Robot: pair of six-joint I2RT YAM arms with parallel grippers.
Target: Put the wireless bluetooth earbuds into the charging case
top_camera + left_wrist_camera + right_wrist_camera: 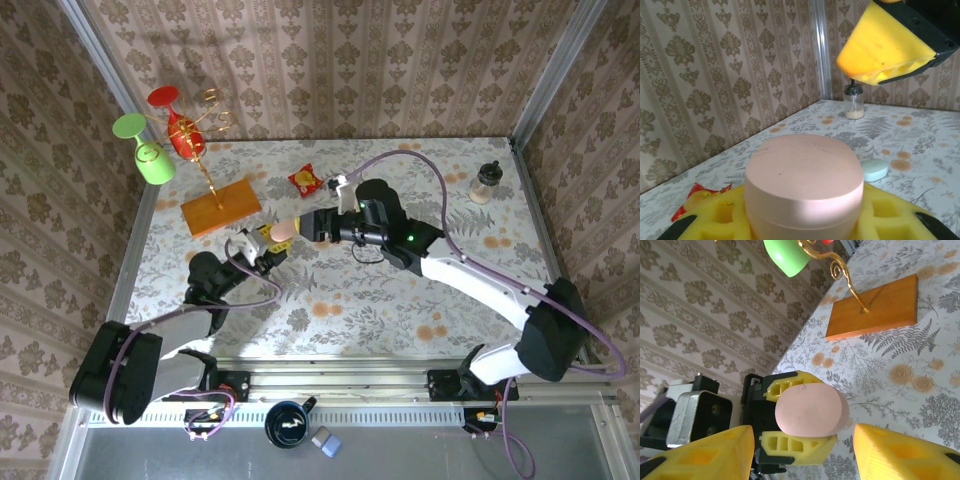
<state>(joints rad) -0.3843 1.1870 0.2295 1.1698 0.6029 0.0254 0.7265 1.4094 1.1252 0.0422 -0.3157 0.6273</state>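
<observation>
A pale pink pebble-shaped charging case point(284, 229) point(805, 180) point(811, 410) hangs above the table's middle left, lid closed. My left gripper point(268, 243) point(802, 217) is shut on it, a yellow finger point(790, 384) on each side. My right gripper point(306, 226) point(804, 435) faces the case from the right and stands open. Its two yellow fingers are spread wide on either side of the case without touching it, and one of its fingers point(885, 47) is at the upper right of the left wrist view. The earbuds are out of view.
A small mint-green pebble case point(874, 170) lies on the table beyond the pink one. A wooden base with a gold stand point(220, 207) point(875, 307) carries a red and a green glass. A red-and-yellow snack packet point(305, 179) point(695, 197) and a small bottle point(485, 182) point(854, 102) stand farther back.
</observation>
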